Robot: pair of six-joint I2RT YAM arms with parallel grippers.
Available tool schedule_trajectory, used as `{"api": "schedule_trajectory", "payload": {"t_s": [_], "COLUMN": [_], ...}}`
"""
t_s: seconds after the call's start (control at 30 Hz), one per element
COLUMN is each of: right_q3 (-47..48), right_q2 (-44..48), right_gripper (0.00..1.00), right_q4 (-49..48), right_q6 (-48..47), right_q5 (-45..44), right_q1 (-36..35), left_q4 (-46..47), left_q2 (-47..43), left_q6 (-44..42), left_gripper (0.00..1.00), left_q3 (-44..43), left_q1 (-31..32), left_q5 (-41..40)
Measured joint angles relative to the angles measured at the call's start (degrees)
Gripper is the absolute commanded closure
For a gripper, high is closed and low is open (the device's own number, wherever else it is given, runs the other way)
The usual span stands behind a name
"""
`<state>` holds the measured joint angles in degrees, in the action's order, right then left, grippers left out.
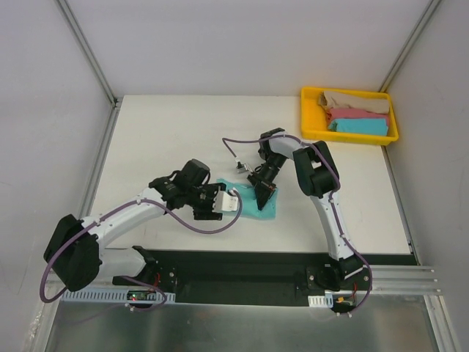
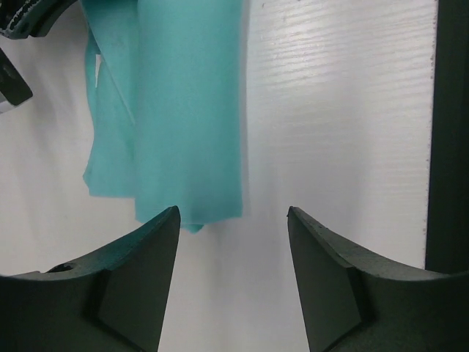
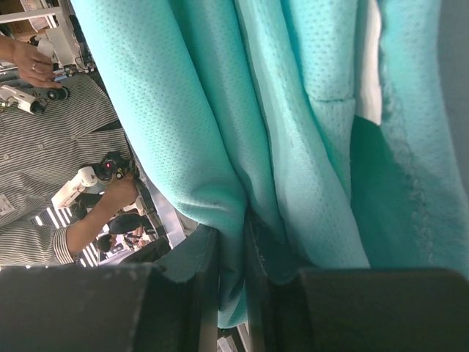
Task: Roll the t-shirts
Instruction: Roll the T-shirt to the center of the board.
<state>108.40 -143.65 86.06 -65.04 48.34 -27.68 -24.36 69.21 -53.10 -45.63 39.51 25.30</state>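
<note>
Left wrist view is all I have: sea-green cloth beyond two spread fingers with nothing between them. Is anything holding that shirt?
Observer: Yes. The right wrist view shows the right gripper shut on a fold of the sea-green t-shirt.
Operator: And where are the other shirts?
Observer: The top camera shows the beige t-shirt, the pink t-shirt and the blue t-shirt lying in the yellow tray at the table's far right corner.
</note>
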Motion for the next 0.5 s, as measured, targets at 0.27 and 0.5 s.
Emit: {"api": "schedule_trajectory", "payload": {"t_s": [0.27, 0.5], "right_q3": [0.0, 0.0], "right_q2": [0.0, 0.0], "right_gripper": [0.92, 0.92], "right_q4": [0.0, 0.0], "right_q6": [0.1, 0.4], "right_q5": [0.0, 0.0], "right_q1": [0.0, 0.0], "left_q4": [7.5, 10.5], "left_q2": [7.4, 14.5], "left_q6": [-1.8, -2.5], "left_gripper": [0.39, 0.42], "left_q3": [0.3, 0.3], "left_q1": [3.3, 3.7], "left_q5": [-2.8, -3.5]}}
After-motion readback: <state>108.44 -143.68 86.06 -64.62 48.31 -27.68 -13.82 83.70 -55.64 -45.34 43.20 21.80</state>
